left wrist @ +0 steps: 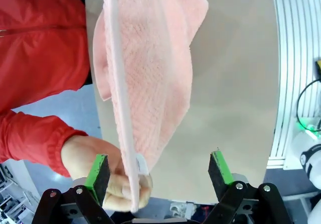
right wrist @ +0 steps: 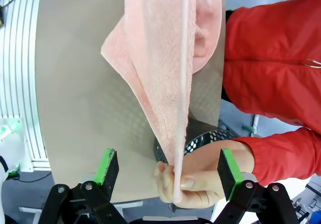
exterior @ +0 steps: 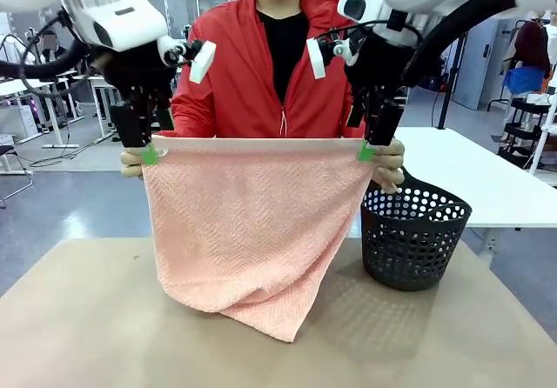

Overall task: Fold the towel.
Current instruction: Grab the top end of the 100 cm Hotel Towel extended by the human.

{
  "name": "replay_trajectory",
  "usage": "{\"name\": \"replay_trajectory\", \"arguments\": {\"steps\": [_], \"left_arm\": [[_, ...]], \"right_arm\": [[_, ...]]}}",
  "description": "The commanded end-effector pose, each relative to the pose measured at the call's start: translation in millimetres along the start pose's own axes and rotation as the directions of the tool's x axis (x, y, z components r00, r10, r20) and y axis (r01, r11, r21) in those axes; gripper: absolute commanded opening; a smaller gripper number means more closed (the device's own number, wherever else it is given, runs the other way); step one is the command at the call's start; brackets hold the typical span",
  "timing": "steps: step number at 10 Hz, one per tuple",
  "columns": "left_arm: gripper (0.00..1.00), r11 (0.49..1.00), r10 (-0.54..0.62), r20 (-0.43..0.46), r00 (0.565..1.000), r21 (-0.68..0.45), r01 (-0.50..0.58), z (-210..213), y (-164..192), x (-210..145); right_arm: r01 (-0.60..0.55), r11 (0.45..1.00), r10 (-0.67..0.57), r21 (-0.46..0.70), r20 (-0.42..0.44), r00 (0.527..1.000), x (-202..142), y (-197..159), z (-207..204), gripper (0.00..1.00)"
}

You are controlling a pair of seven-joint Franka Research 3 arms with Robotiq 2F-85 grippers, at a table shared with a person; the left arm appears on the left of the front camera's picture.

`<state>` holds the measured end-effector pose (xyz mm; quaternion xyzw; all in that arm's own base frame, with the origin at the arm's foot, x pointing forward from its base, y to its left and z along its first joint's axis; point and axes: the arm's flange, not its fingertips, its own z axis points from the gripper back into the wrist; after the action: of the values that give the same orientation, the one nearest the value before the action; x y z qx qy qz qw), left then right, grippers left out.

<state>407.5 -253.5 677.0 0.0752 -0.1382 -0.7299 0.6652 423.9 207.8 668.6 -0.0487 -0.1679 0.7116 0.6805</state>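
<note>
A person in a red jacket holds the salmon-pink towel (exterior: 252,231) stretched by its top corners, and its lower part droops to the table. My left gripper (exterior: 144,153) is open around the corner pinched in the person's hand (exterior: 130,163). My right gripper (exterior: 370,151) is open around the other corner and hand (exterior: 392,166). In the left wrist view the left gripper (left wrist: 158,168) has the towel's hem (left wrist: 123,108), a small white label (left wrist: 142,164) and the hand (left wrist: 95,163) between its green pads. In the right wrist view the right gripper (right wrist: 168,166) straddles the towel's edge (right wrist: 183,83) and the hand (right wrist: 205,176).
A black perforated basket (exterior: 413,236) stands on the brown table (exterior: 87,318) at the right, just below my right gripper. Behind it is a white table (exterior: 487,179). The person stands close at the far edge.
</note>
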Motion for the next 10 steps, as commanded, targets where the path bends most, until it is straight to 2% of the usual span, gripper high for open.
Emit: {"name": "replay_trajectory", "arguments": {"steps": [1, 3, 7, 8, 9, 10], "left_arm": [[1.0, 0.999, 0.042, -0.008, 0.999, 0.006, -0.042, -7.1, 4.4, 8.0], [1.0, 0.996, 0.084, -0.029, 0.996, 0.031, -0.083, -22.0, 10.4, 11.5], [1.0, 0.997, 0.08, -0.017, 0.997, 0.024, -0.08, -34.4, 13.3, 9.0], [1.0, 0.996, 0.09, -0.014, 0.996, 0.022, -0.09, -34.4, 12.4, 7.2], [0.4, 0.996, 0.09, -0.014, 0.996, 0.026, -0.09, -34.9, 11.3, 5.9], [0.4, 0.995, 0.094, -0.011, 0.995, 0.027, -0.094, -34.8, 10.7, 5.2]], "right_arm": [[0.033, 0.999, -0.033, -0.008, -0.035, 0.999, 4.6, -1.6, -8.0, 1.0], [0.03, 0.999, -0.03, -0.018, -0.045, 0.999, 8.0, -7.2, -22.0, 1.0], [0.039, 0.999, -0.04, -0.026, -0.028, 0.999, 10.2, -14.1, -42.5, 1.0], [0.036, 0.999, -0.036, -0.025, -0.023, 0.999, 10.2, -15.3, -43.3, 0.73], [0.026, 0.999, -0.027, -0.019, -0.029, 0.999, 10.9, -14.6, -42.1, 0.4], [0.025, 1.0, -0.026, -0.016, -0.032, 0.999, 11.2, -14.2, -39.7, 0.13]]}}
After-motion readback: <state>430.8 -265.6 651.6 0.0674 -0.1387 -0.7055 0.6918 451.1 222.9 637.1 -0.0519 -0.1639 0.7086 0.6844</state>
